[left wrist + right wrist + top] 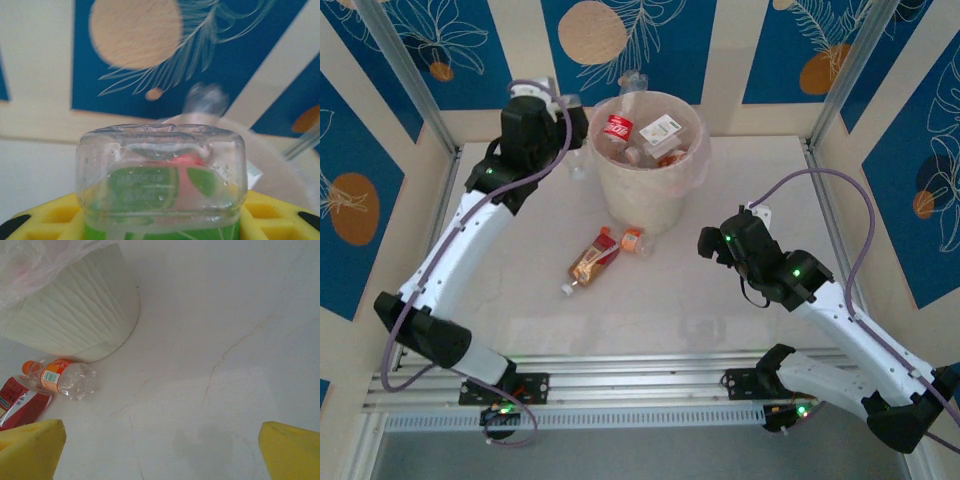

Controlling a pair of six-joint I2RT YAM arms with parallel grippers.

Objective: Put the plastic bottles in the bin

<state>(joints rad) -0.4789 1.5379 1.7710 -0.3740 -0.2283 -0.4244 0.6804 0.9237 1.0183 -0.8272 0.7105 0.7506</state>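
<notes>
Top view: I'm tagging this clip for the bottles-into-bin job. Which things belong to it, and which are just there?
Job: bin; bottles inside it; red-label bottle and orange-label bottle on the table; green-label bottle in the left gripper.
Just there: blue leaf-pattern wall panels; metal frame rails.

1. Clear green-label bottle [160,175], clamped in the left gripper [160,220], its end jutting past the tips
2. Cream ribbed bin [75,315], upright, clear liner, ahead-left of the right gripper [160,450], with several bottles [618,127] inside
3. Orange-cap bottle [57,377], lying just beside the bin's foot
4. Red-label bottle [20,402], lying left of that gripper
</notes>
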